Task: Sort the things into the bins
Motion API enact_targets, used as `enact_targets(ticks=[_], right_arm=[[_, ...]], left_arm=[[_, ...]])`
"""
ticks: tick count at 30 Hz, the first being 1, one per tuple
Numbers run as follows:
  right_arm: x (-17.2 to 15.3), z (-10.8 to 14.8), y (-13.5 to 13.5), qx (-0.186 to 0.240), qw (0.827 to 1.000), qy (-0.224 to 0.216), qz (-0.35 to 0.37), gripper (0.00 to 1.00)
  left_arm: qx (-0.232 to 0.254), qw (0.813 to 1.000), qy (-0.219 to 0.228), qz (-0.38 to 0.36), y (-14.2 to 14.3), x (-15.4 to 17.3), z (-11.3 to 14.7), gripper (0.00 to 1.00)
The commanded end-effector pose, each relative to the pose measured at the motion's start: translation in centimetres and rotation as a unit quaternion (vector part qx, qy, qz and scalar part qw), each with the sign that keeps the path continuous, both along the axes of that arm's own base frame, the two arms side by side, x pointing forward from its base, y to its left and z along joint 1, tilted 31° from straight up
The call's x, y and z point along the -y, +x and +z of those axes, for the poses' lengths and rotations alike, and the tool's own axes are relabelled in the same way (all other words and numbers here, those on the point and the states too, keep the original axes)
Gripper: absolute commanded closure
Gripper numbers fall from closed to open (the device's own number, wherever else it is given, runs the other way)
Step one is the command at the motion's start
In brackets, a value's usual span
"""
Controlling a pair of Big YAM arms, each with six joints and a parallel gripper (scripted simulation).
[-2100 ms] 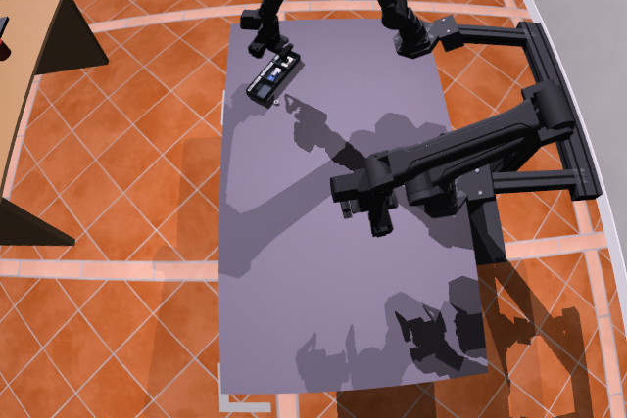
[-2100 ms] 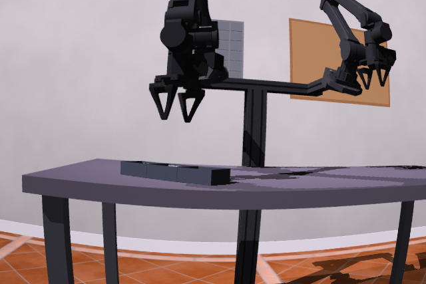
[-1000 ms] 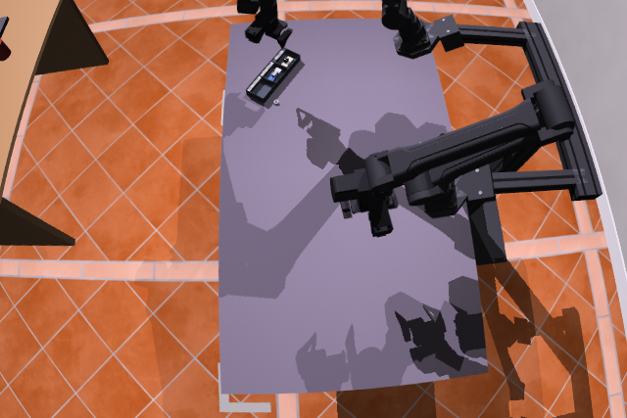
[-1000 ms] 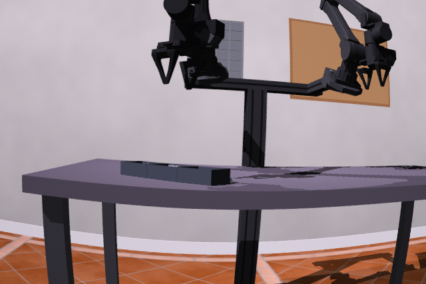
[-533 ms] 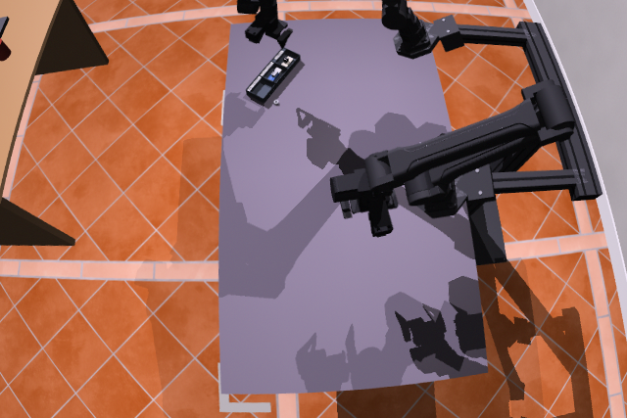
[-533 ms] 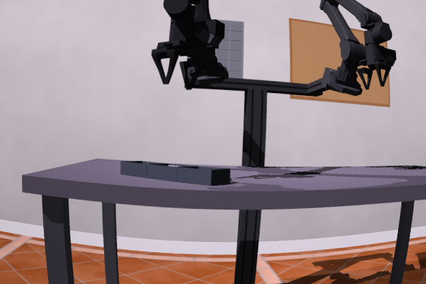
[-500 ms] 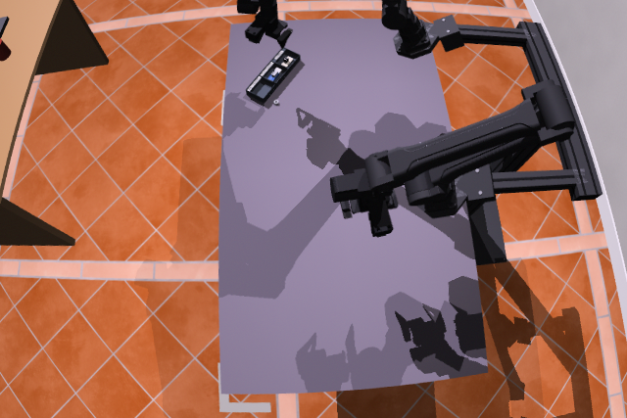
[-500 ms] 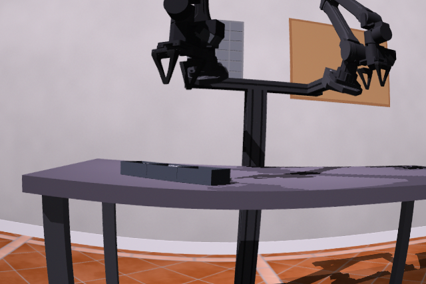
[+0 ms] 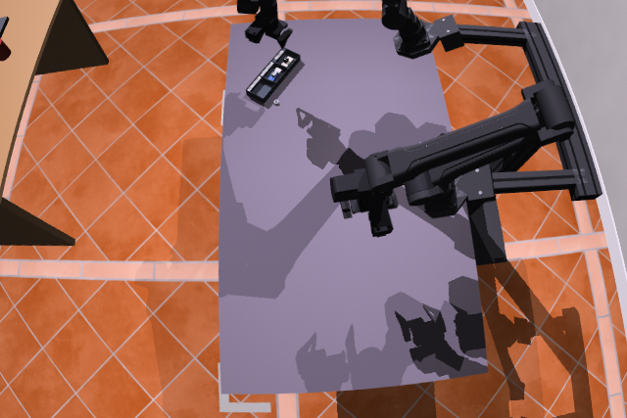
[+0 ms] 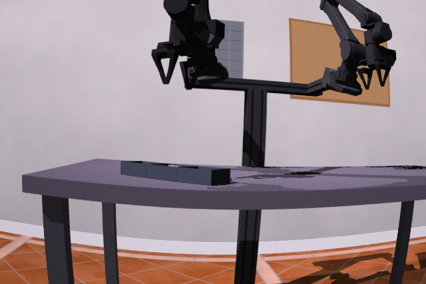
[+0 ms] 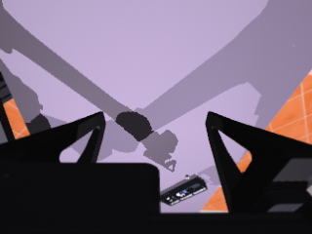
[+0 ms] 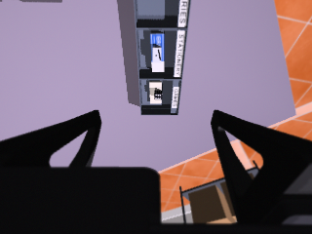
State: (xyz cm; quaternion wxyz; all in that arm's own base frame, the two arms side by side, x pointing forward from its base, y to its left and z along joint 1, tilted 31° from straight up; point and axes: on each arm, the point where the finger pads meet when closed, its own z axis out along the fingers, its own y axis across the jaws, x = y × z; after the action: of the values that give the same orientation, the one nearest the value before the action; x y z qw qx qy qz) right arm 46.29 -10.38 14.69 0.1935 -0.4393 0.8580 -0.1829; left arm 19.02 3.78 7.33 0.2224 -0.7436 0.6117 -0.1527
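Observation:
A dark row of three bins lies flat near the table's far left corner. In the right wrist view the bin row shows its labels: one ending in "RIES", STATIONERY and GAMES. The STATIONERY bin holds a blue and white thing. The GAMES bin holds a small cream and black thing. A tiny pale thing lies on the table just outside the row's near end. My right gripper hangs open and empty high above the bins. My left gripper is open and empty high over the table's middle.
The side view shows the bin row low on the table, with the right gripper and the left gripper well above it. A wooden table stands off to the left on the tiled floor.

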Motion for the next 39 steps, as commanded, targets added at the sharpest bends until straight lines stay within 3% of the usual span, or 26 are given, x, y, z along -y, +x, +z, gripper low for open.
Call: enact_targets(ticks=[1, 18, 39], right_arm=[[-0.01, 1.2, 0.65, 0.011, 1.0, -0.002, 0.0, 0.0], [-0.44, 2.08, 1.27, 0.015, 1.0, -0.002, 0.0, 0.0], [0.0, 1.36, 0.78, 0.011, 1.0, -0.002, 0.0, 0.0]], left_arm=[[-0.004, 1.0, -0.005, 0.009, -0.36, -0.08, -0.17, 0.0], [-0.004, 1.0, -0.005, 0.009, -0.36, -0.08, -0.17, 0.0], [-0.004, 1.0, -0.005, 0.009, -0.36, -0.08, -0.17, 0.0]])
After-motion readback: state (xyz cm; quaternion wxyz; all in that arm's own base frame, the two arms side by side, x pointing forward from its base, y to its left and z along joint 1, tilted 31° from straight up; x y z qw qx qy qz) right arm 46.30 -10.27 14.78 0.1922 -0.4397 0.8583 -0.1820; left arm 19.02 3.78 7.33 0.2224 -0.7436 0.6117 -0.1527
